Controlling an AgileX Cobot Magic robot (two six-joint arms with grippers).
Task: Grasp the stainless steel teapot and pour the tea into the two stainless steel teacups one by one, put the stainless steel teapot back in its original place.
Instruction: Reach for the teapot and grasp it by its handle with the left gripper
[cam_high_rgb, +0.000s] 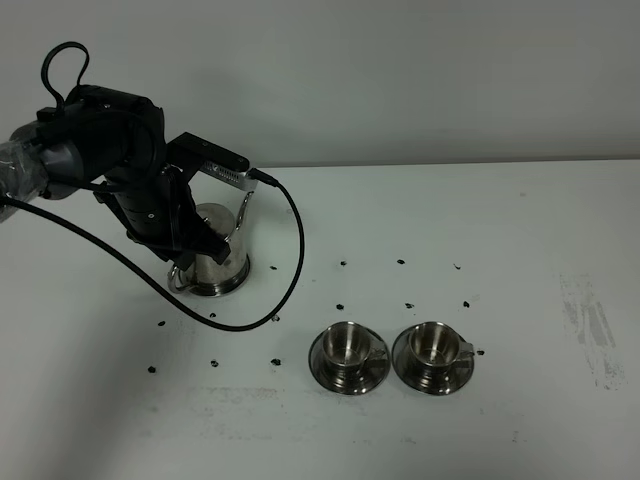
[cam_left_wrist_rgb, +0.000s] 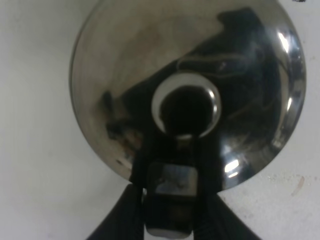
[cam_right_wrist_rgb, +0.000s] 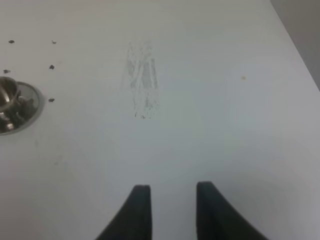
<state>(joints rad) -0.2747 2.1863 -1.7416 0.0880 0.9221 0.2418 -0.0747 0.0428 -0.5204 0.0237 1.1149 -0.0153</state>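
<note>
The stainless steel teapot stands at the left of the white table, under my left arm. In the left wrist view I look down on its domed top and lid knob. My left gripper is shut on the loop handle. The two stainless steel teacups sit side by side on their saucers at front centre, well right of the pot. One of them shows in the right wrist view. My right gripper hovers over bare table, fingers apart and empty. No tea shows. The original place is hidden under the pot.
A black cable loops from the left arm down across the table beside the teapot. Small dark specks dot the tabletop. A scuffed grey patch marks the right side. The table's far edge meets a pale wall.
</note>
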